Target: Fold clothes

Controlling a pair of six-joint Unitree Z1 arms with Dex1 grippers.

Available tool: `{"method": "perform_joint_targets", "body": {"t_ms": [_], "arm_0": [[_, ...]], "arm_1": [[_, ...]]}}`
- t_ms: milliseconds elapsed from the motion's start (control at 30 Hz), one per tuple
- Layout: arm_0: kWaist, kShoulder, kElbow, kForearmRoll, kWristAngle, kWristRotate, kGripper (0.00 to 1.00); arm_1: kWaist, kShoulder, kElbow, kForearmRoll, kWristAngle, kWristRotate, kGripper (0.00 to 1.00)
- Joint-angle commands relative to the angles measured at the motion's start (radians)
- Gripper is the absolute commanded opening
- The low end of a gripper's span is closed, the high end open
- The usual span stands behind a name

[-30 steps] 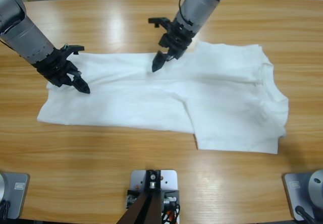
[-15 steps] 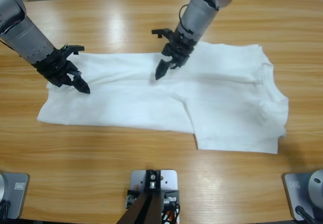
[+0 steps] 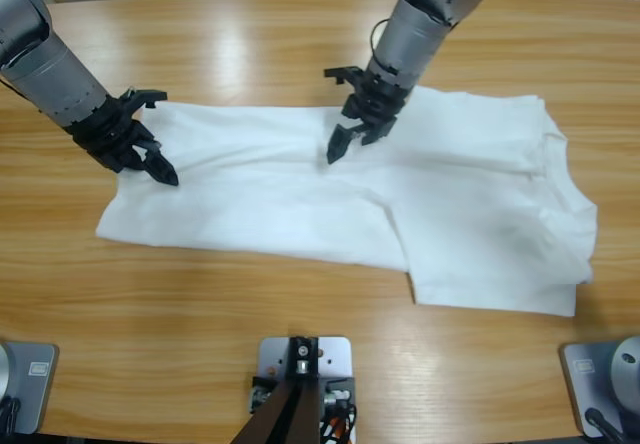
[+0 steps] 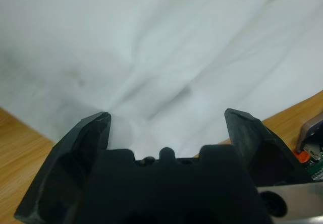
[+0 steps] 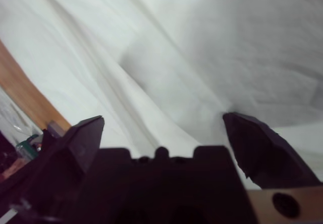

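The clothes are one white T-shirt [image 3: 290,199] lying flat and lengthwise on the wooden table [image 3: 250,44], hem toward the left, with a sleeve and the neck end at the right. My left gripper [image 3: 163,137] is open at the shirt's upper left corner, and its lower jaw tip rests on the cloth. My right gripper [image 3: 332,114], reaching down from the top, is open over the shirt's upper middle with one jaw tip touching the fabric. White cloth [image 4: 151,42] fills the left wrist view between my left gripper [image 4: 166,120]. More creased cloth [image 5: 202,32] lies ahead of my right gripper [image 5: 164,123].
Bare wood surrounds the shirt on all sides. The widest strip runs along the table's front edge [image 3: 200,324]. A folded-over lower flap [image 3: 490,274] of the shirt sticks out toward the front right.
My right gripper has moved to the right with its jaw tip on the cloth. The whole shirt has slid rightward with it. The left arm has stayed put.
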Motion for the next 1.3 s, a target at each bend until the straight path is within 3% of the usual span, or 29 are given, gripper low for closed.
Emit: {"method": "perform_joint_targets", "body": {"t_ms": [33, 833, 1300], "arm_0": [[0.007, 0.044, 0.028, -0.013, -0.003, -0.009, 0.881], [0.008, 0.043, 0.028, -0.012, -0.003, -0.009, 0.881], [0.010, 0.042, 0.028, -0.012, -0.003, -0.009, 0.881]], "arm_1": [[-0.023, 0.025, 0.038, 0.051, -0.045, 0.070, 1.000], [0.075, -0.051, 0.039, 0.150, -0.066, 0.188, 1.000], [0.081, -0.207, 0.363, -0.045, -0.089, 0.284, 1.000]]}}
